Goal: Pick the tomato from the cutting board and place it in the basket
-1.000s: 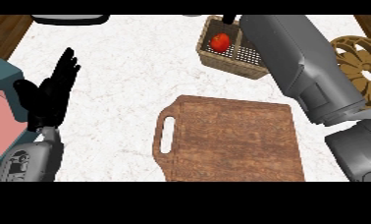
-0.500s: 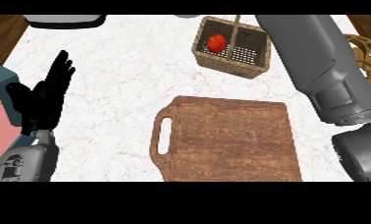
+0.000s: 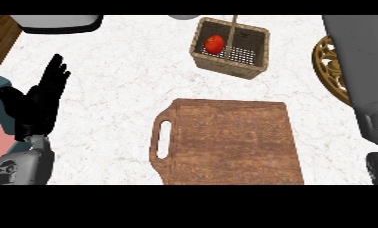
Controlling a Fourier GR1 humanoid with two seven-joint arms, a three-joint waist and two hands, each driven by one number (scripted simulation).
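So the tomato (image 3: pixel 214 44) is sitting inside the basket (image 3: pixel 254 66) now, tucked into the left compartment, just left of the handle bar that runs across the middle. It's lying on the mesh bottom, close to the left wall. That part looks the same as half a second ago.

What's different is the right arm. A second ago the grey forearm was stretching right over the basket's right side and covering part of it. Half a second ago it was already sliding off to the right. Now it's only showing as a grey slab (image 3: pixel 354 67) along the right edge, well apart from the basket, so the whole basket is in plain view. The right hand itself isn't showing anywhere, so I can't tell if its fingers are apart or together.

The left hand (image 3: pixel 37 103) is resting at the left edge, fingers straight and pointing up, spread a little, holding nothing. Same pose as in both earlier frames.

The cutting board (image 3: pixel 229 144) is lying in the lower middle of the white marble counter (image 3: pixel 118 67), handle slot on its left side, nothing on it. There's a round golden wheel-like thing (image 3: pixel 329 72) peeking out just left of the forearm.
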